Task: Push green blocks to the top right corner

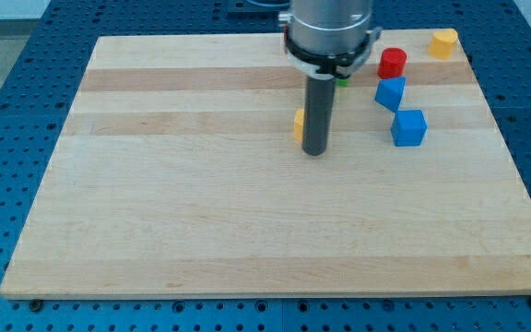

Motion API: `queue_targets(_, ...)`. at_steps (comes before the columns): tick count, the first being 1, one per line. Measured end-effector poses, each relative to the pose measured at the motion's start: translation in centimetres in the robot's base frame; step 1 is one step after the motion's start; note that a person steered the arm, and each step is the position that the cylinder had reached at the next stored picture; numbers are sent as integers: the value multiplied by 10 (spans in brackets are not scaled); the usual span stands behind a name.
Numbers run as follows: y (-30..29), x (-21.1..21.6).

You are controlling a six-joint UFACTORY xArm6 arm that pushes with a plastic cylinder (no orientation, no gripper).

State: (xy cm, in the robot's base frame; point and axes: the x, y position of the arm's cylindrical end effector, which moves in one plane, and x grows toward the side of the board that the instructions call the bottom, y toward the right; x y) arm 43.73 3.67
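Green showed only as a sliver: the green block (343,80) sat mostly hidden behind the rod, just under the arm's collar, left of the red cylinder (392,63). My tip (314,152) rested on the wooden board (201,203), touching or just beside a yellow block (299,123) on its left (which of the two I could not tell). There was no pincer to open or close, only the bare rod. The green block looked small, light and rigid, likely to slide easily, so pushing squarely on its lower-left side seemed wise. Two blue blocks (390,93) (409,127) and another yellow block (444,42) crowded the corner.
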Motion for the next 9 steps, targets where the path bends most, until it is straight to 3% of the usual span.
queue_targets(3,-51,5)
queue_targets(8,10,-37)
queue_targets(9,22,-64)
